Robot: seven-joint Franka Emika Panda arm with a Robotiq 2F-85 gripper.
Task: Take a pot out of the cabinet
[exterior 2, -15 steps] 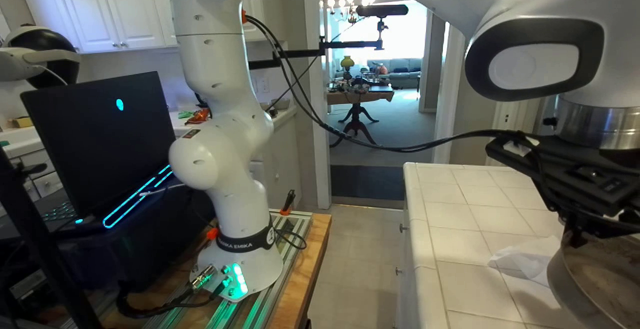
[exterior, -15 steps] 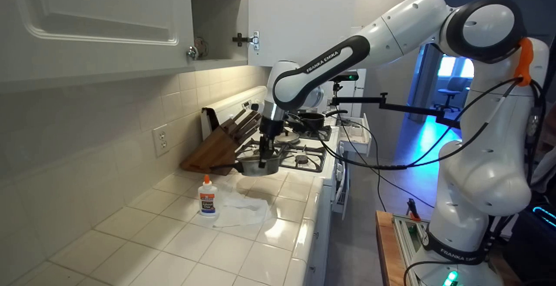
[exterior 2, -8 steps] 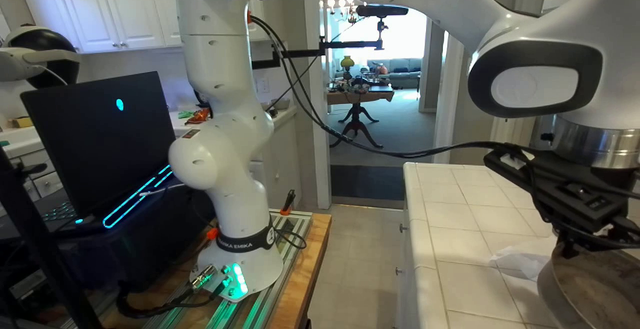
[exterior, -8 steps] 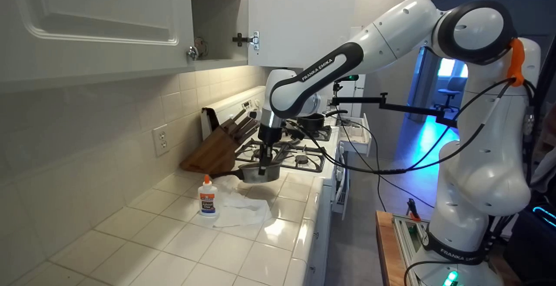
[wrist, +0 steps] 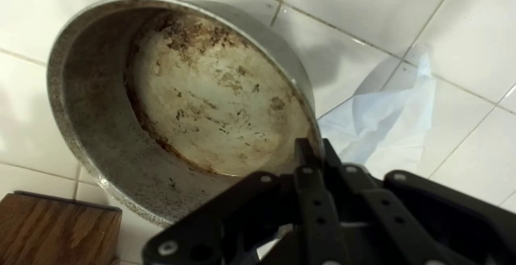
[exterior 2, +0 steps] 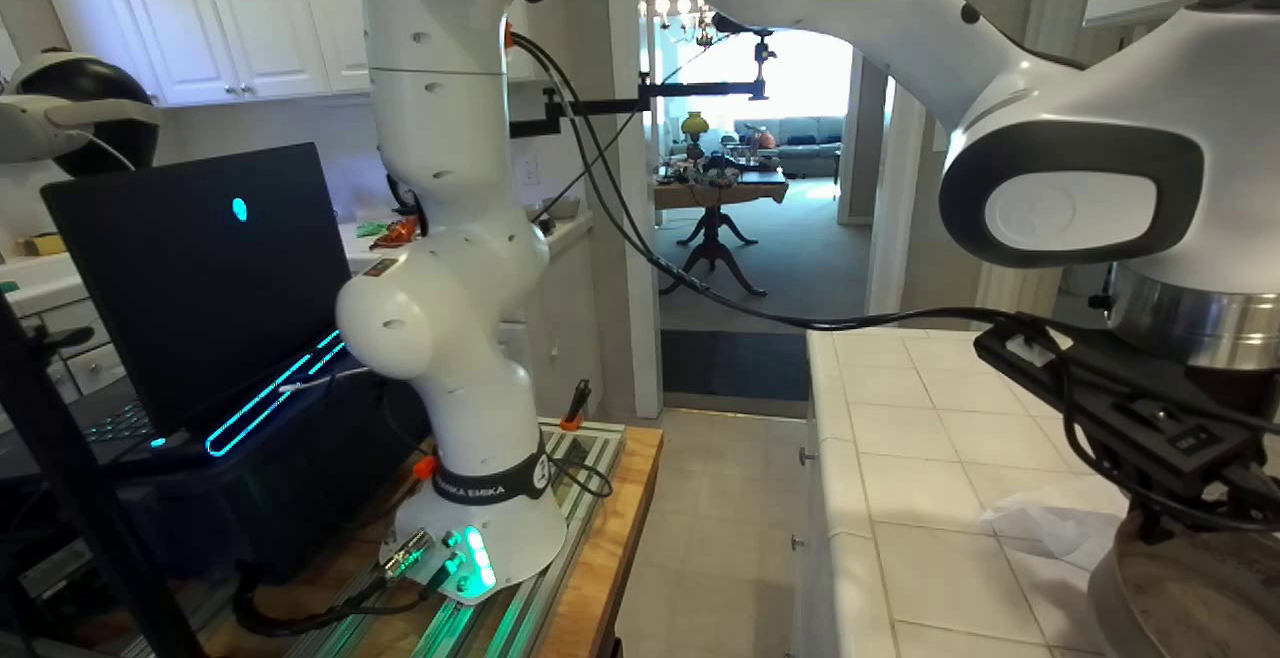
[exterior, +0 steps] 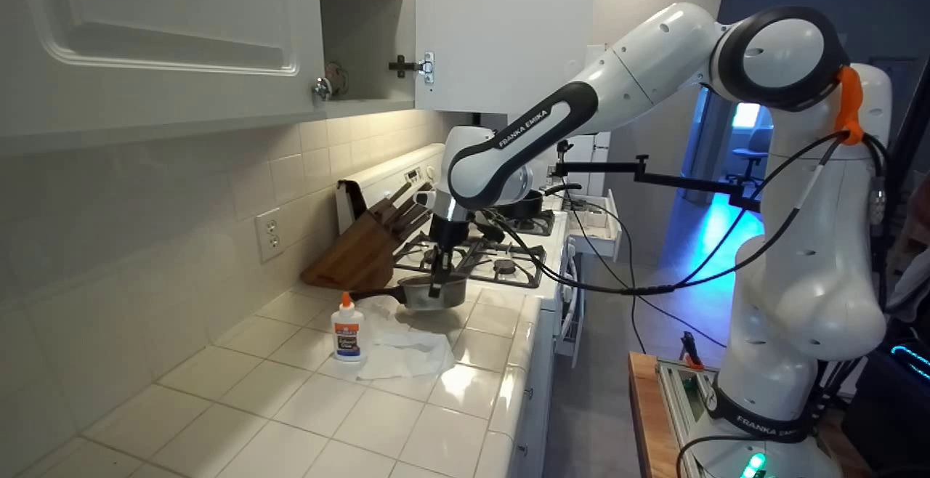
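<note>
The grey-steel pot (exterior: 415, 295) is just above or on the tiled counter in front of the stove; I cannot tell whether it touches. Its dark handle points toward the tiled wall. It shows partly at the lower right in an exterior view (exterior 2: 1135, 593), and its stained inside fills much of the wrist view (wrist: 92, 96). My gripper (wrist: 314, 146) is shut on the pot's rim, one finger inside and one outside. It points down at the pot in an exterior view (exterior: 437, 288). The white wall cabinet (exterior: 363, 42) hangs above, its interior partly visible.
A white glue bottle (exterior: 347, 333) and a crumpled white sheet (exterior: 410, 353) lie close in front of the pot. A wooden knife block (exterior: 356, 249) stands beside it at the wall. The stove (exterior: 505, 267) is behind, with a black pot (exterior: 524, 206). Cabinet doors hang overhead.
My gripper and the pot have moved down toward the counter, with a slight shift toward the wall. The forearm has lowered. The grip on the rim is unchanged.
</note>
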